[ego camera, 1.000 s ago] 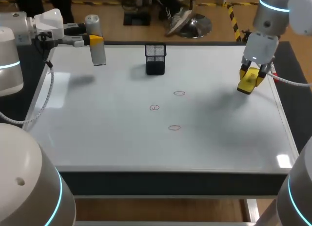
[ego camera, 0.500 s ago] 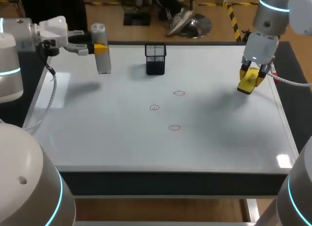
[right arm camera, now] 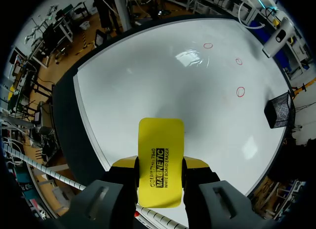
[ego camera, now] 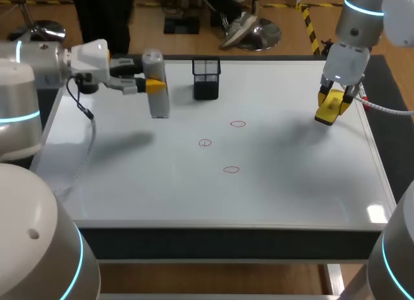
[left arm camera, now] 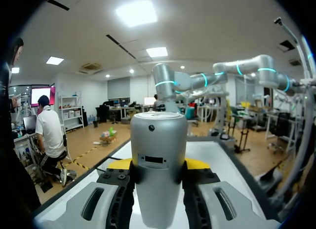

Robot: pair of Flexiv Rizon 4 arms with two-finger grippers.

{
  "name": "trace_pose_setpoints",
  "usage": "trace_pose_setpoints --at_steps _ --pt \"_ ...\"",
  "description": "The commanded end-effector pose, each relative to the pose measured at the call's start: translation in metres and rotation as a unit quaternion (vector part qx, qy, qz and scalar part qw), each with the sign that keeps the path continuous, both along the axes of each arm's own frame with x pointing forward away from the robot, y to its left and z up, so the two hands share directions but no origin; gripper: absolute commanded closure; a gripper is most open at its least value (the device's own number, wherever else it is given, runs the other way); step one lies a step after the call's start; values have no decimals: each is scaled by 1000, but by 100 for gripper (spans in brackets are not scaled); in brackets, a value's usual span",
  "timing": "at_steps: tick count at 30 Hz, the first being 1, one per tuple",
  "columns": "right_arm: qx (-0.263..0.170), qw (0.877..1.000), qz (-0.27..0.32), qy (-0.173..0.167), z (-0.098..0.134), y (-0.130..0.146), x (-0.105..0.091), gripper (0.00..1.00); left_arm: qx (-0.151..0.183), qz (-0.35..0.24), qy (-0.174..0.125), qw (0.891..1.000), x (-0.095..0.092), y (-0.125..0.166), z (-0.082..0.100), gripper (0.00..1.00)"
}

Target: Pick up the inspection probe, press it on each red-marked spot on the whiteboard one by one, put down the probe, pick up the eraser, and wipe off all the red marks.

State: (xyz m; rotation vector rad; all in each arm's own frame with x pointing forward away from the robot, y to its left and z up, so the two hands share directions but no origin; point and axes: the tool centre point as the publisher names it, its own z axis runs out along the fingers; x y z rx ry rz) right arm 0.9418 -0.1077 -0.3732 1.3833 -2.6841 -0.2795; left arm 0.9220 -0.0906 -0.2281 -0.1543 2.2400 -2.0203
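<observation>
**While the eraser waits, the probe slides right toward the marks**

Nearest on the whiteboard (ego camera: 129, 190), the three red marks, near (ego camera: 231, 169), middle (ego camera: 205, 143) and far (ego camera: 238, 124), look as they did a second ago, so no spot seems pressed yet. At the right edge, the right hand (ego camera: 333, 101) has not moved and stays clenched on the yellow eraser (ego camera: 328, 110), held above the board. Farther back, the left hand (ego camera: 152, 86), grasping the grey probe (ego camera: 159, 105) from both sides, has carried it rightward along the far side, from the far left corner to just left of the black mesh holder (ego camera: 206, 79). This looks like the approach to the first mark, which lies nearer and farther right.

The probe stands upright, with its long axis vertical, its rounded cap up and its lower end pointing at the board, apparently clear of it. Its slotted face is turned toward the left wrist. The eraser's long axis runs out along the right hand's fingers, down toward the board.
</observation>
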Motion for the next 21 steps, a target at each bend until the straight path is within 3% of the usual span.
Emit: trace_pose_setpoints --at_steps 1,10,21 --pt "-1 1000 1 0 1 -1 0 100 -2 10 -3 1000 -21 -15 -5 100" --pt "-1 1000 1 0 1 -1 0 100 -10 -34 -3 999 -46 -50 -19 100" --pt "-1 1000 1 0 1 -1 0 100 -17 -62 -19 998 -46 -85 -36 100"
